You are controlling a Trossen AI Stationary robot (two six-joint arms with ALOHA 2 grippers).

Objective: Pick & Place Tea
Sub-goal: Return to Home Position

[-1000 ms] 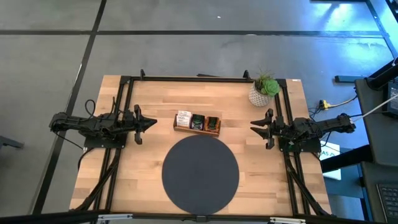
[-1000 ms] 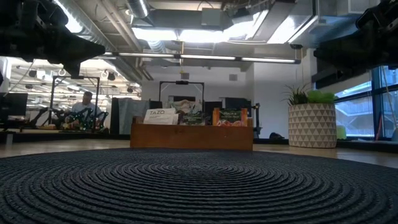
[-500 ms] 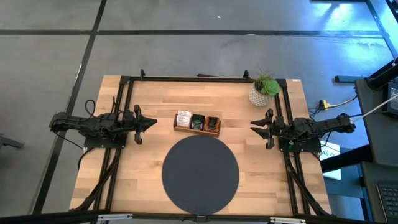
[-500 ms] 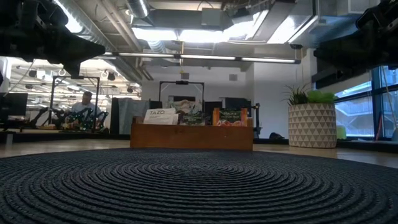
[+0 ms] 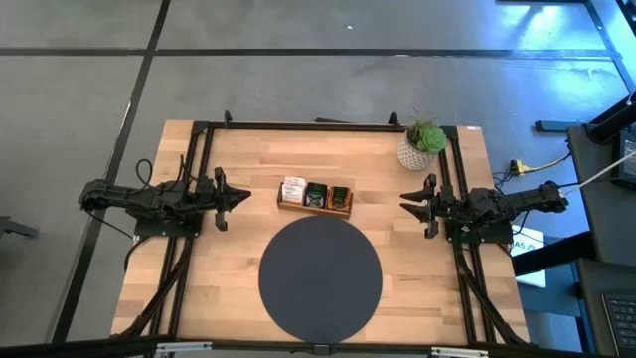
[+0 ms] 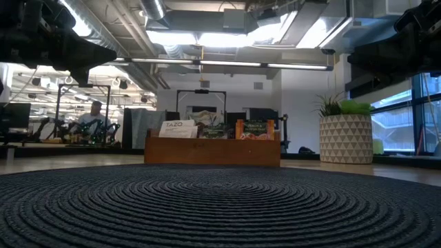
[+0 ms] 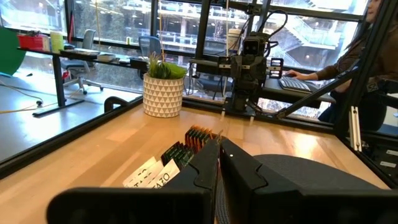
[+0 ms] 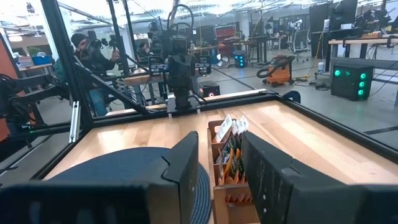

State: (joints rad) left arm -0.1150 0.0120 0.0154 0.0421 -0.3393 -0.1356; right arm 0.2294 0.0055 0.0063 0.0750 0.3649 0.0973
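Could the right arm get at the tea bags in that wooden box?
Probably yes: only bare table lies between the open right gripper and the tea bags, which stand uncovered in the wooden tray.

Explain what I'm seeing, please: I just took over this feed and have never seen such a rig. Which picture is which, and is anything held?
This is a two-armed robot at a wooden table. The overhead picture looks straight down: the left claw sits at the table's left side, the right claw at its right, both pointing inward. The low picture is shot from table height across the dark round mat. The other two come from a camera on each wrist, looking past that arm's own fingers. On the table: the mat, beyond it a wooden tray with tea sachets standing in its three compartments, and a potted plant at the far right corner. Neither claw holds anything; the left is shut, the right open.
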